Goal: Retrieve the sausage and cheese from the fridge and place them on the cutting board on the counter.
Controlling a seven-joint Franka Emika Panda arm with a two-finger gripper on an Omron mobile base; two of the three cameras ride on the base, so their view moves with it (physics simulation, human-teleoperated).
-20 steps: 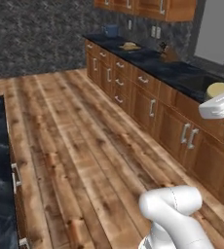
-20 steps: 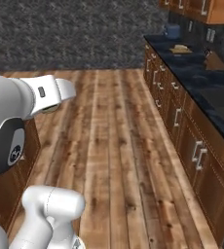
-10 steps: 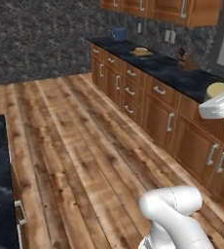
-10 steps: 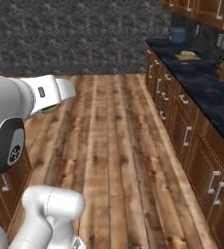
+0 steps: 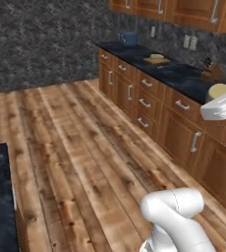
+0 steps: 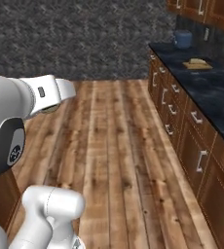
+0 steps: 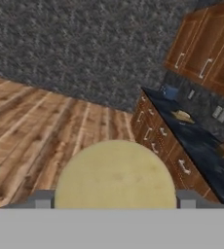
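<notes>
Where the hand view looks along the fingers (image 7: 115, 206), a pale yellow cheese (image 7: 115, 176) sits gripped between their wide-set tips; the board (image 6: 197, 63) lies far off on the black worktop (image 6: 209, 90). No legible writing.

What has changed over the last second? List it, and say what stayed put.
The base has driven on. In both base views the glossy black marble-look counter and the small light-brown wooden cutting board on it slide right and come nearer, which is the cameras moving, not the things. Nothing was taken hold of or let go. The gripper stays closed on the pale yellow rounded cheese, and the arm's pose is unchanged.
</notes>
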